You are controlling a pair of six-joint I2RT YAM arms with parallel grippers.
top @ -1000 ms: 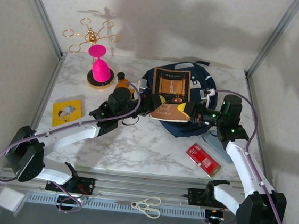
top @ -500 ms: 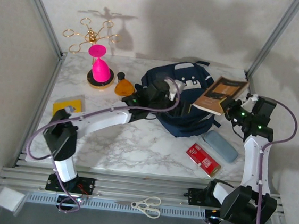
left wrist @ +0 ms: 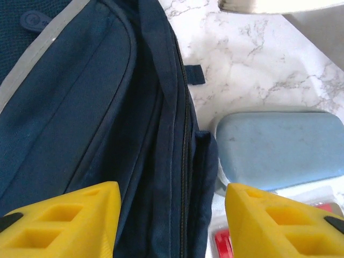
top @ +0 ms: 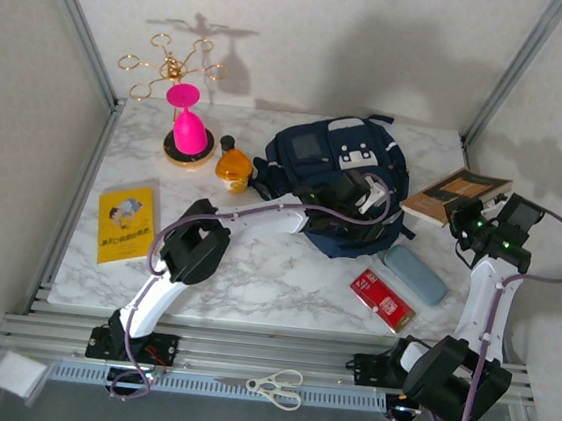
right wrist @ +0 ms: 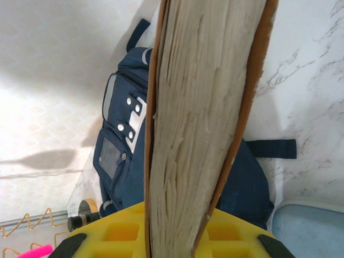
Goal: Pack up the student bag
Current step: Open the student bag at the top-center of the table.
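Observation:
The student bag, navy with white patches, lies at the back middle of the table. My left gripper reaches over its right side. In the left wrist view that gripper stands open, its yellow fingers straddling the bag's zip seam with nothing between them. My right gripper is shut on a brown book, held clear of the bag near the table's right edge. In the right wrist view the book stands page edge towards the camera in the gripper, with the bag behind it.
A light blue case and a red packet lie right of the bag, front. A yellow booklet lies at the left. A pink goblet, gold rack and orange bottle stand at the back left. Scissors rest on the front rail.
The right arm carried the book off the bag, out to the right. The left arm swung right across the bag and its gripper opened.

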